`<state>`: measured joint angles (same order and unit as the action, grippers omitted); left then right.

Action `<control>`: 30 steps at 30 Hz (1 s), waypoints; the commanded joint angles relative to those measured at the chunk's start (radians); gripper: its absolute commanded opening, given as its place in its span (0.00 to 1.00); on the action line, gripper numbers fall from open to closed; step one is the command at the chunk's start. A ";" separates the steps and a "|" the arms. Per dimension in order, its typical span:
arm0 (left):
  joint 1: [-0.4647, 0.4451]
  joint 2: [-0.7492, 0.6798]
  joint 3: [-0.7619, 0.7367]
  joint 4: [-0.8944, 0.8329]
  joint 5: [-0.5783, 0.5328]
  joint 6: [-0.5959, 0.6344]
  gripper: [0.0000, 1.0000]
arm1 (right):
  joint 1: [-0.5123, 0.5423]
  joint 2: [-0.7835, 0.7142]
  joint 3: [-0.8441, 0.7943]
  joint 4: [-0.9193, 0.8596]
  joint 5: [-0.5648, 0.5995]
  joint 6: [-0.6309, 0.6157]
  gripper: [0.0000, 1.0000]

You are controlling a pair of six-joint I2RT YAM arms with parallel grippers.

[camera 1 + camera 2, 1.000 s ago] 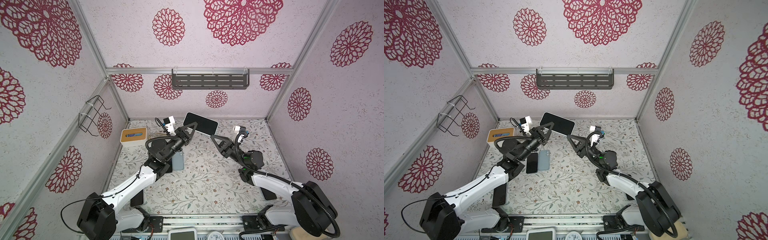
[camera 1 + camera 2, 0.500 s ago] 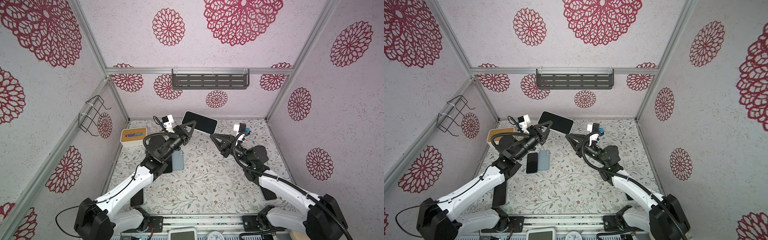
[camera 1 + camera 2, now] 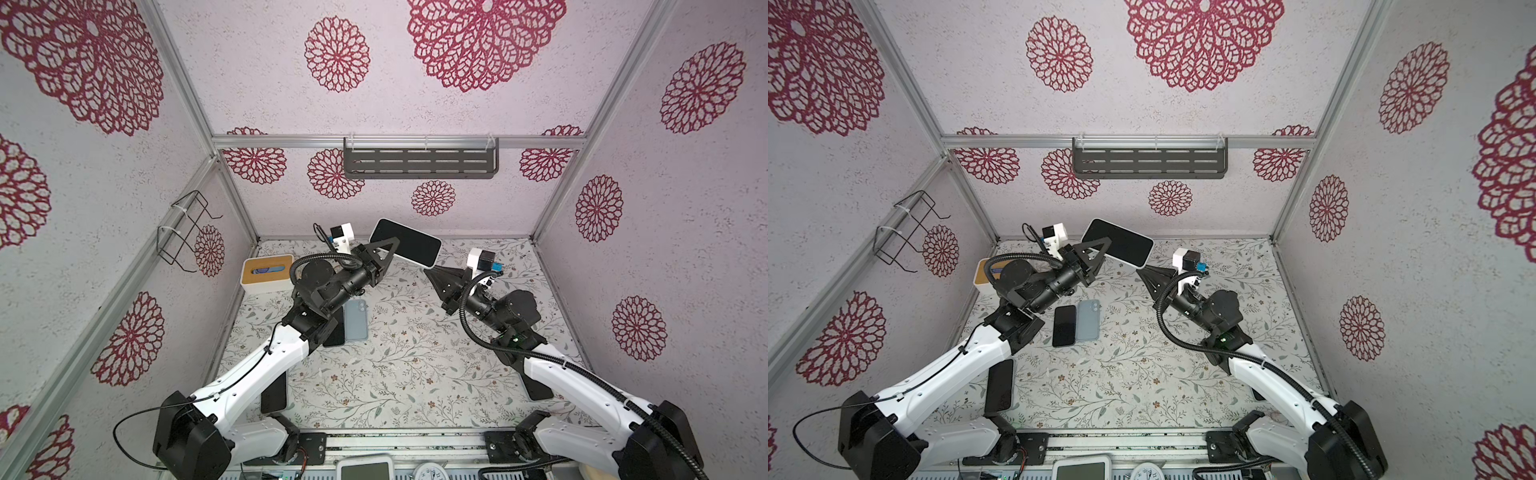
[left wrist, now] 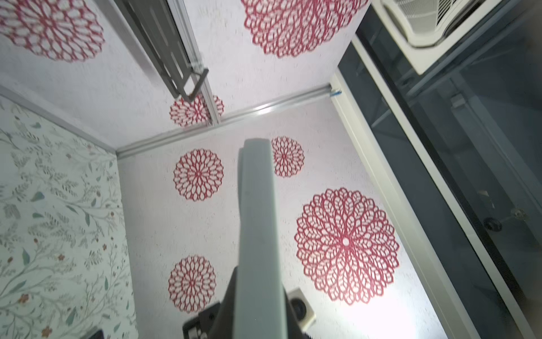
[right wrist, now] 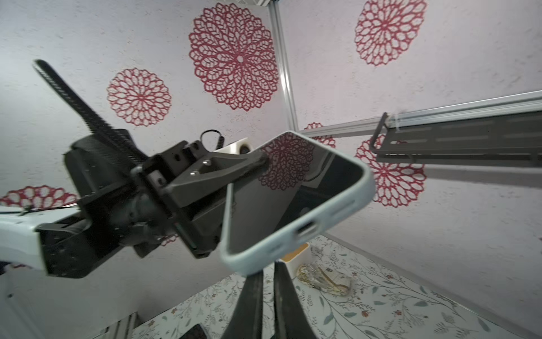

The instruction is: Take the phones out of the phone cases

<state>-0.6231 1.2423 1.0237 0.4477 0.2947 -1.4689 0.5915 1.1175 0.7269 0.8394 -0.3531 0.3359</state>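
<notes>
Jaws on your left arm (image 3: 266, 370) are clamped on one short end of the phone (image 3: 405, 243), which sits inside its pale blue-green phone case (image 5: 296, 232). In both top views the cased phone is lifted clear of the floral worktop (image 3: 395, 374), near the back wall, with its dark screen tilted up towards the overhead camera. In the right wrist view one jaw lies flat on the glass, and the wall's red flower pattern is mirrored in the screen. In the left wrist view you see only the case, edge-on, as a grey-green bar.

Jaws on your right arm (image 3: 582, 382) are drawn together with nothing between them. Their tips sit just under the free lower end of the case, beside the charging port cut-out; you cannot tell whether they touch it.

On the worktop under the left arm, a bare black handset (image 3: 1064, 326) and a pale blue one (image 3: 1088, 320), camera side up, lie side by side. A white box with a wooden top (image 3: 268, 274) stands near the left wall, and a dark slotted shelf (image 3: 419, 164) hangs on the back wall.
</notes>
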 commanded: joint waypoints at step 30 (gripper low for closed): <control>0.061 -0.003 -0.025 0.196 0.129 -0.005 0.00 | -0.025 0.008 -0.082 0.437 -0.161 0.536 0.86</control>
<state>-0.5564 1.2442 0.9955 0.5449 0.4290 -1.4704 0.5701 1.1221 0.6044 1.1622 -0.4774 0.7971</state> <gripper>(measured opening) 0.116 0.858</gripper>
